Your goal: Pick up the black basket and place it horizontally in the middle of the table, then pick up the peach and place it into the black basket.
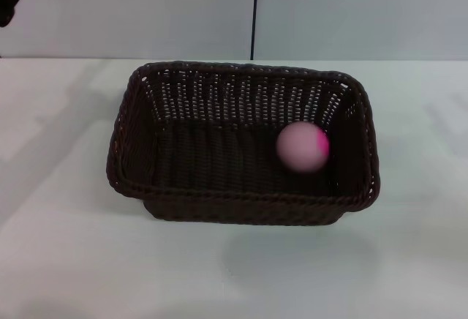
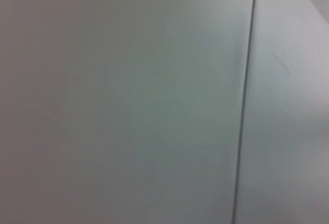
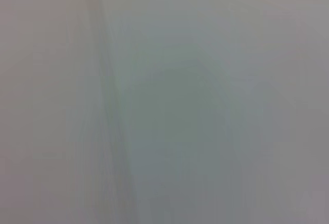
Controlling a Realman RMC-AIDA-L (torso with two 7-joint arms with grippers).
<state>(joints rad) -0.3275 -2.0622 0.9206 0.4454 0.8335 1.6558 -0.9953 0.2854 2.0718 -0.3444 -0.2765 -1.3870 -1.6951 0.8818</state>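
Clearly the black basket (image 1: 241,143) sits lengthwise across the middle of the white counter (image 1: 66,260), its long side facing the robot. It looks stiff yet light, a woven shell with slotted walls; the braided rim at either short end would be the natural place to grip, since the weave gives fingers purchase and should not slip. Toward its right half, the peach (image 1: 302,147) is inside the basket, probably resting on the floor, though it shows blurred, so it may be rolling. It seems small, light, smooth and round, likely to skid unless pinched across its widest part. Neither claw appears in any view, so I cannot say whether either is released or clenched; both wrist views show only pale blank surface. No brand, label or writing is readable anywhere.
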